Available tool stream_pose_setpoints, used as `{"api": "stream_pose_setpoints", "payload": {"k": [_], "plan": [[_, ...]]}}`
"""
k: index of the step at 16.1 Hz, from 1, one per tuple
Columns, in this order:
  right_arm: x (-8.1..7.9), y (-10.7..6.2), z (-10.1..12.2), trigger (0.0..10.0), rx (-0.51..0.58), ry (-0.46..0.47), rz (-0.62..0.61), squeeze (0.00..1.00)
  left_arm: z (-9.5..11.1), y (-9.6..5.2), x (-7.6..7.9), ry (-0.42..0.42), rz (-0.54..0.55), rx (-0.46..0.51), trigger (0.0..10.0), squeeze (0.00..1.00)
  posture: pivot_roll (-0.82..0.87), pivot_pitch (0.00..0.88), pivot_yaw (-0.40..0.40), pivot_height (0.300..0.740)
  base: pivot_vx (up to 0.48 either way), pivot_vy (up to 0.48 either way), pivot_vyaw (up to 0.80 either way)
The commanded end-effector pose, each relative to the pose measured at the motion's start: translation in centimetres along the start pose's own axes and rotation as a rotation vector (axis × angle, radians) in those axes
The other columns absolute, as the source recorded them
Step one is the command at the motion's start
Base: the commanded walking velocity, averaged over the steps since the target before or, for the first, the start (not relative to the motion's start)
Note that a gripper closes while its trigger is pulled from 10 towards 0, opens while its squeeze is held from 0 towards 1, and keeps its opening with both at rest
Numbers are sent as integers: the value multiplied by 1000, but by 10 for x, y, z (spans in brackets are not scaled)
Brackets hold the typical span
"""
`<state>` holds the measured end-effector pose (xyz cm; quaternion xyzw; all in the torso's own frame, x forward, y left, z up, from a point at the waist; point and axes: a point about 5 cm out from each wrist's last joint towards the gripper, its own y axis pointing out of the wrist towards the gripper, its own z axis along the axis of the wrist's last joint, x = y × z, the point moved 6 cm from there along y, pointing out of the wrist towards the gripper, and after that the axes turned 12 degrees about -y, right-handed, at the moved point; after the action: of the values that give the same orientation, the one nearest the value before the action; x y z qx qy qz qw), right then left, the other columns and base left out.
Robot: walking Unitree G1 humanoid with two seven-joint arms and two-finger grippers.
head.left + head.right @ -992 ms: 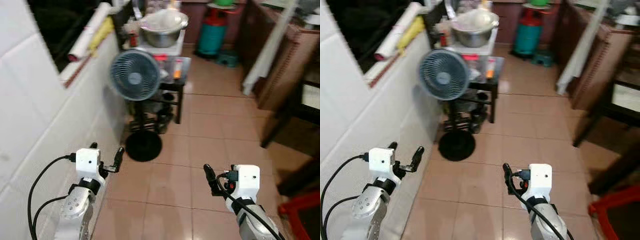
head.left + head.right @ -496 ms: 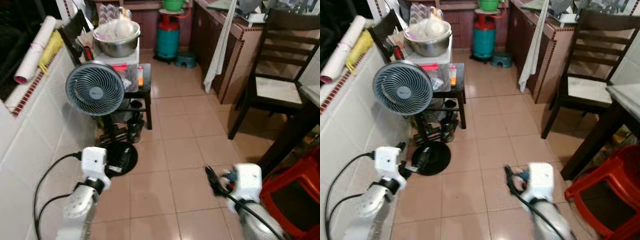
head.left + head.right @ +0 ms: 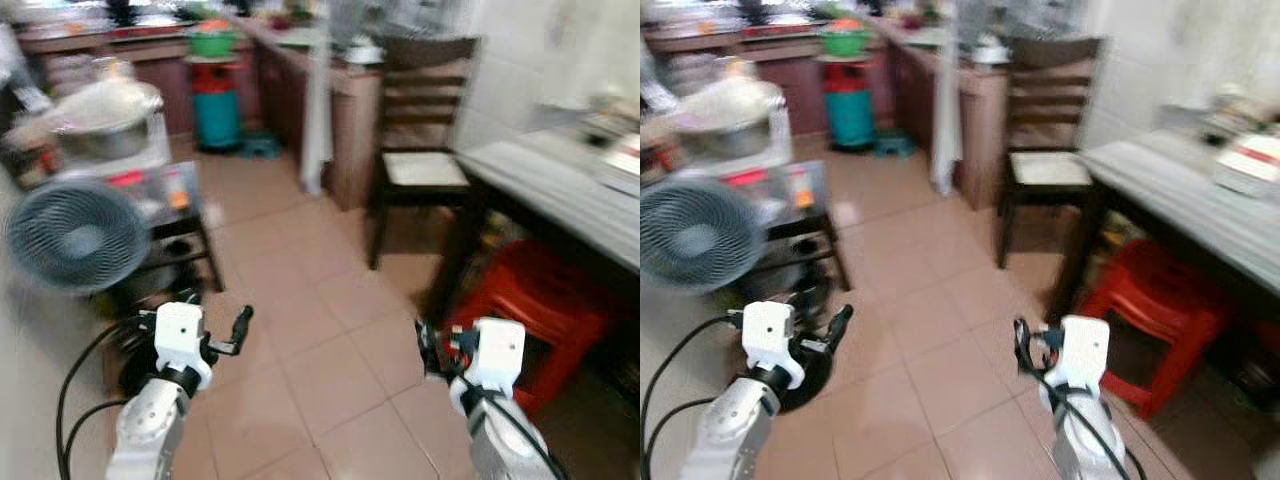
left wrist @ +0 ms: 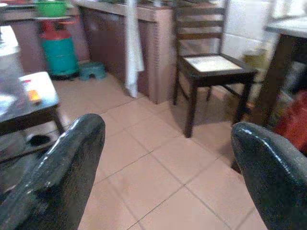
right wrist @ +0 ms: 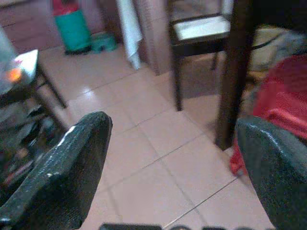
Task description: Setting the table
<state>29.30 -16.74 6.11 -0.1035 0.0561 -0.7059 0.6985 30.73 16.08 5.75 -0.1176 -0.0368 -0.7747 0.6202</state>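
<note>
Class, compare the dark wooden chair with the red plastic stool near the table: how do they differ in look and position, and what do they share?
The wooden chair is dark brown with a tall slatted back and a pale seat; the red stool is bright red plastic with no back. The chair stands in the open beside the table; the stool sits low, tucked partly under the table's edge. Both stand upright on the tiled floor, unoccupied.

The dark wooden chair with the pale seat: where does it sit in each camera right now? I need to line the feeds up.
Left eye view: chair, upper centre-right, by the table.
Right eye view: upper centre, ahead of the red stool.
Left wrist view: upper right.
Right wrist view: top, right of centre.
Shared landmark: the teal gas cylinder, to the robot's left of the chair.
</note>
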Motion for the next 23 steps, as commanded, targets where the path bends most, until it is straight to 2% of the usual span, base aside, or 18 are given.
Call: {"api": "stream_pose_setpoints", "payload": {"k": [1,4,9,13,18,19,23], "plan": [[9,2,-1,10000,-16,23,-37,0,3,7,7,3,-23,7,10000,0,-18,0,38,740,255,0,-781],[3,2,-1,10000,-14,22,-16,0,1,8,8,4,-27,3,10000,0,-22,0,37,740,256,0,-775],[3,3,0,10000,-14,25,-13,0,0,10,13,6,-39,-1,10000,0,-26,0,37,740,256,0,-780],[2,4,0,10000,-18,27,-9,0,0,12,9,8,-24,-7,10000,0,-24,0,33,740,271,0,-778],[2,7,2,10000,-22,44,-6,0,5,16,3,20,18,-10,10000,0,-14,0,21,740,0,0,-780],[3,8,4,10000,-16,51,-7,0,10,17,3,35,32,16,10000,0,-11,0,18,740,0,0,0],[7,8,6,10000,-16,68,-23,0,9,21,3,41,64,-4,10000,0,-13,0,13,740,0,0,0]]}}
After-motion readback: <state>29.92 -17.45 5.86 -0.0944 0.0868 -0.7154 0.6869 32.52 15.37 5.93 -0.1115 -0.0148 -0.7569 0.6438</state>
